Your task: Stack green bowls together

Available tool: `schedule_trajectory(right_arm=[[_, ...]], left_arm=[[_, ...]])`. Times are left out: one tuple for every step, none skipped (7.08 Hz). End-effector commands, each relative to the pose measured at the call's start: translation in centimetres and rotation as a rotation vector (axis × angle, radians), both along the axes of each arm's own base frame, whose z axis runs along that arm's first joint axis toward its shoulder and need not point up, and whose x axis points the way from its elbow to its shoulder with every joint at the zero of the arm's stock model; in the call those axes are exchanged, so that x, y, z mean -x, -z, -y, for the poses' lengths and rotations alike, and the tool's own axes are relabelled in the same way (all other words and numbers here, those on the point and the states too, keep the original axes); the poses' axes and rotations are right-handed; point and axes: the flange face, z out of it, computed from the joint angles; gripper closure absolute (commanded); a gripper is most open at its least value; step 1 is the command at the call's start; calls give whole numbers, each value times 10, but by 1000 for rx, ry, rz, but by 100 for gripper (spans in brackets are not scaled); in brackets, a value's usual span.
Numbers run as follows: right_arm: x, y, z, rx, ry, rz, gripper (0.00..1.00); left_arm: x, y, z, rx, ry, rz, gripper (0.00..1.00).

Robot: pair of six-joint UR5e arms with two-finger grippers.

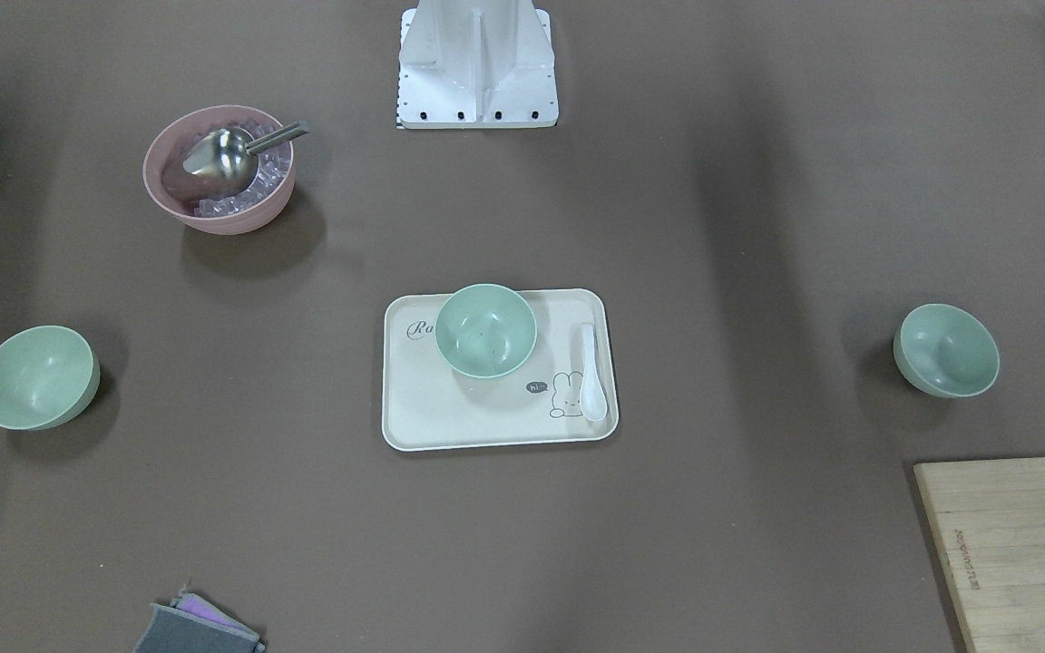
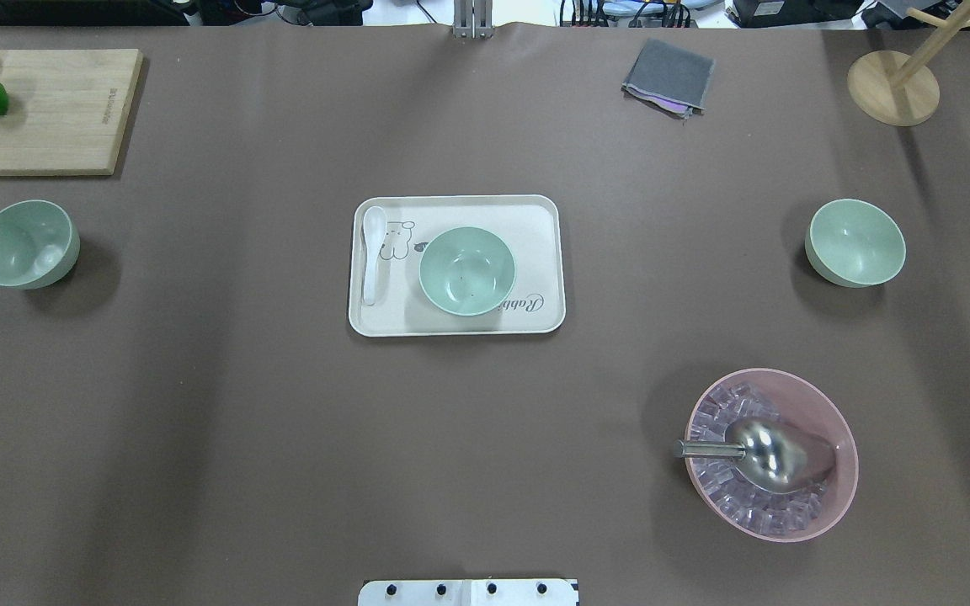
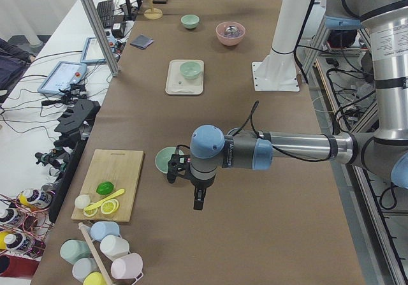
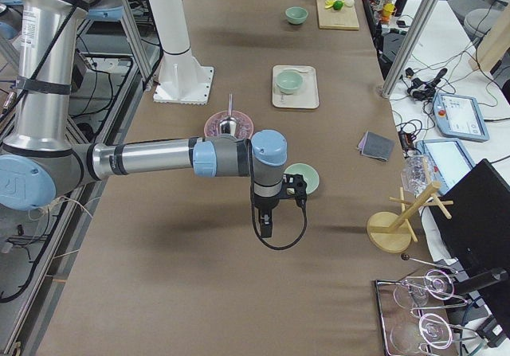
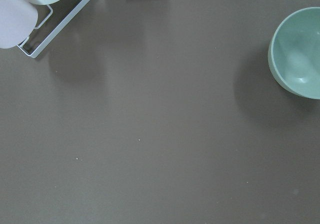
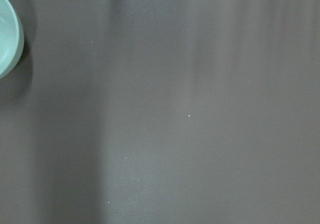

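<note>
Three pale green bowls stand apart on the brown table. One green bowl (image 2: 466,271) sits on the cream tray (image 2: 535,210) in the middle. One green bowl (image 2: 24,244) is at the table's left end and one green bowl (image 2: 855,242) is at its right end. My left gripper (image 3: 198,202) shows only in the exterior left view, hanging above the table beside the left bowl (image 3: 167,159). My right gripper (image 4: 266,227) shows only in the exterior right view, beside the right bowl (image 4: 307,178). I cannot tell whether either gripper is open or shut.
A larger pink bowl (image 2: 771,454) with ice cubes and a metal scoop stands near the robot's right. A white spoon (image 2: 373,252) lies on the tray. A wooden cutting board (image 2: 47,109) with fruit, a grey cloth (image 2: 668,77) and a wooden stand (image 2: 893,84) line the far edge.
</note>
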Motion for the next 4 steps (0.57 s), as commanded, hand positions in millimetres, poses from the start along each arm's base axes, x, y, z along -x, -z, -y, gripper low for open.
schedule_trajectory(right_arm=[[0,2,0,-6,1,2,0],[0,4,1,-9,1,2,0],[2,5,1,-7,3,25,0],[5,12,4,-24,7,69,0]], left_arm=[[0,-1,0,-3,-2,2,1],[0,1,1,-7,-3,3,1],[0,3,3,-14,-2,3,1],[0,9,10,-32,-3,1,1]])
